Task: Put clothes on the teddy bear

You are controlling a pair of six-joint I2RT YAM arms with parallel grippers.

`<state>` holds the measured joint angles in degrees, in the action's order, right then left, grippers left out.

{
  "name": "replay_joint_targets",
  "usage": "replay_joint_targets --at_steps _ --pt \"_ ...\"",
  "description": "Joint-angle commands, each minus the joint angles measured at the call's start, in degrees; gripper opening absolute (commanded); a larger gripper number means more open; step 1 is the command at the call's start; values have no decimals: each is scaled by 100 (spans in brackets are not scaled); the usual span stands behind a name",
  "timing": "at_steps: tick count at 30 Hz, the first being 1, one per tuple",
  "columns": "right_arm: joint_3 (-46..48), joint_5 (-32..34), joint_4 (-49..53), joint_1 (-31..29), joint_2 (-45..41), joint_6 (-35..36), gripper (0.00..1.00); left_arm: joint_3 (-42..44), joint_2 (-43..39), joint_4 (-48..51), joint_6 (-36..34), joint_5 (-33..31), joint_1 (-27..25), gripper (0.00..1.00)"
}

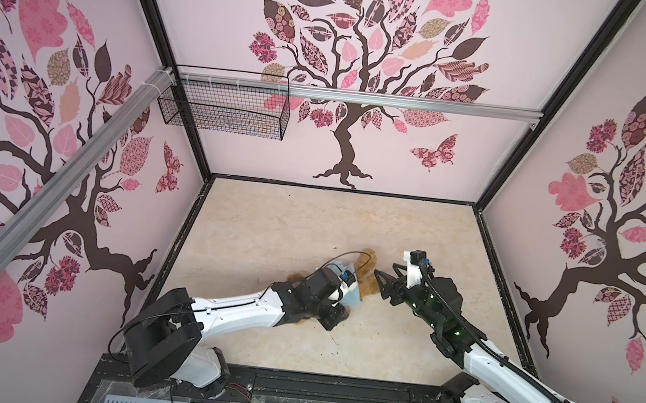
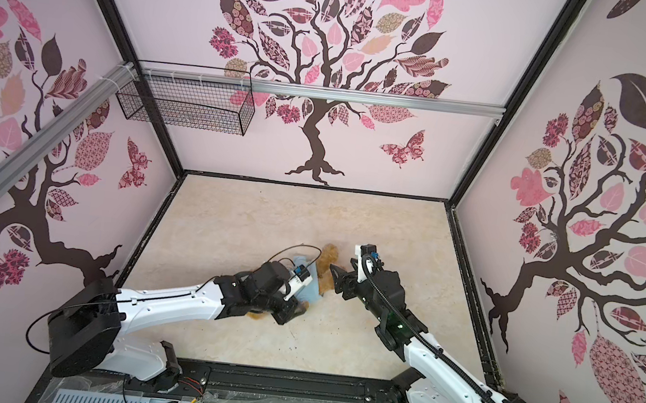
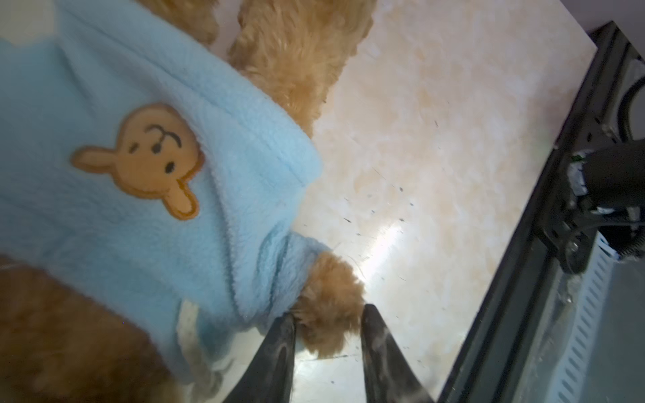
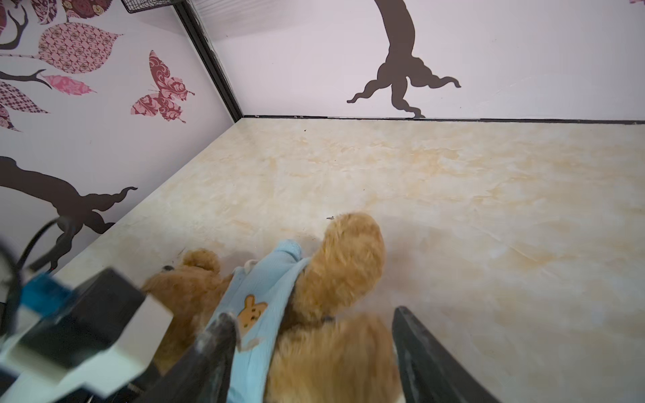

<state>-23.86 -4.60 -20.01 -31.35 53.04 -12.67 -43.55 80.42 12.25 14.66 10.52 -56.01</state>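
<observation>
Lying on the marbled tabletop [image 1: 310,226] just below the centre of both top views, the teddy bear [image 1: 369,284] is largely covered there by the left arm's wrist. Only its legs, a paw and slivers of the head and the light blue shirt [image 2: 313,286] are seen. The bear-face patch [image 3: 146,157] is shown only in the wrist views. At the lower centre of the left wrist view, the left gripper [image 3: 330,315] is parted partway, and a sleeved paw is lodged, round and unpressed, between its fingers. In the right wrist view the right gripper [image 4: 312,314] is spread wide at the lower edge. Nothing is gripped, and a blurred leg is framed between its fingers. The head is seen only at lower left there, partly blocked by a camera housing [image 4: 87,324].
</observation>
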Motion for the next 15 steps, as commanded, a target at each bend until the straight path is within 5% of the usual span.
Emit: replay_joint_targets --at_steps 1,7,15 --pt "-412 -304 134 15 267 -208 71 230 -575 -468 549 328 -212 42" --pt "-589 -1696 -673 -106 1157 -719 52 418 -1978 -245 624 -254 -152 48" --pt "-83 -1653 -1029 -721 2041 -981 38 6 -2732 377 746 -954 921 74"
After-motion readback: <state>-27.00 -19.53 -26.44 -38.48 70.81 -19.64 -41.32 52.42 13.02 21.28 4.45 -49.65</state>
